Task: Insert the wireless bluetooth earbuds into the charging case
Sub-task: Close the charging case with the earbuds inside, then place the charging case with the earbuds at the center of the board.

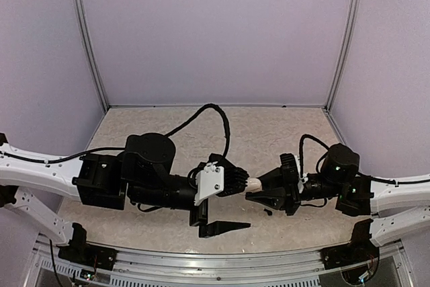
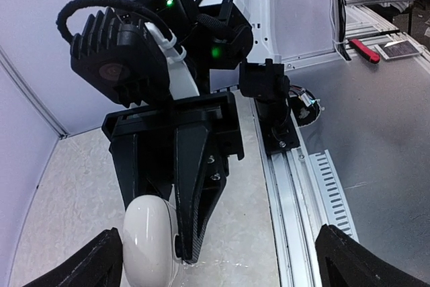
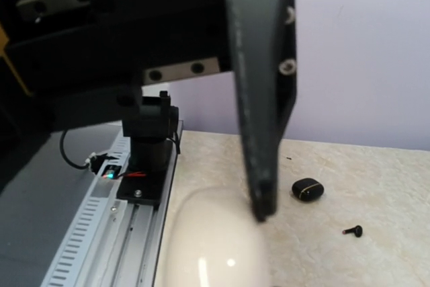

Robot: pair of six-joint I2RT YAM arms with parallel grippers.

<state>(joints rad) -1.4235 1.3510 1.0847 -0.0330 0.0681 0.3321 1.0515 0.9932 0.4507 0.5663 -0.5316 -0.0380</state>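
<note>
A glossy white charging case (image 1: pixel 254 183) hangs above the table, pinched between the black fingers (image 2: pixel 195 186) of my right gripper (image 1: pixel 261 190), which is shut on it. In the left wrist view the case (image 2: pixel 149 238) shows close up, held at its side. In the right wrist view the case (image 3: pixel 213 243) fills the bottom under one finger (image 3: pixel 259 132). My left gripper (image 2: pixel 222 270) faces the case with its jaws wide open and nothing between them. It sits just left of the case (image 1: pixel 232 203). One black earbud (image 3: pixel 354 231) lies on the table.
A small black case (image 3: pixel 308 189) with a gold seam rests on the beige table beyond the earbud. The metal rail (image 2: pixel 302 186) with arm base mounts runs along the near edge. Purple walls (image 1: pixel 215 31) close in the back and sides.
</note>
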